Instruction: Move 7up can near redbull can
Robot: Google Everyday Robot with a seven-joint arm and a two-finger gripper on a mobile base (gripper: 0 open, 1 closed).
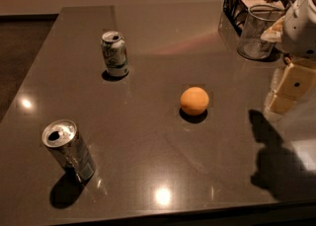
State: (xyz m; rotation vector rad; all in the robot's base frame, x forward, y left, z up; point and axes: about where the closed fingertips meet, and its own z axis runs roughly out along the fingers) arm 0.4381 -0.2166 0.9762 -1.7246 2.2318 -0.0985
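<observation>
Dark counter (148, 170) held 2 cans, 1 fruit. My gripper (289, 92) hung over right edge, well apart from both cans; it was open. Slim redbull can (69, 151) stood front left. Short 7up can (114, 55) stood upright far left, well apart from it. Lone orange (194, 100) sat mid-counter. Judged step: approach, no grasp yet. Next move called for long reach left, past orange, to 7up can.

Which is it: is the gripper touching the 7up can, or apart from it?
Apart. The camera view shows the gripper at the right edge and the 7up can far to the left; the orange and a stretch of table lie between them.
</observation>
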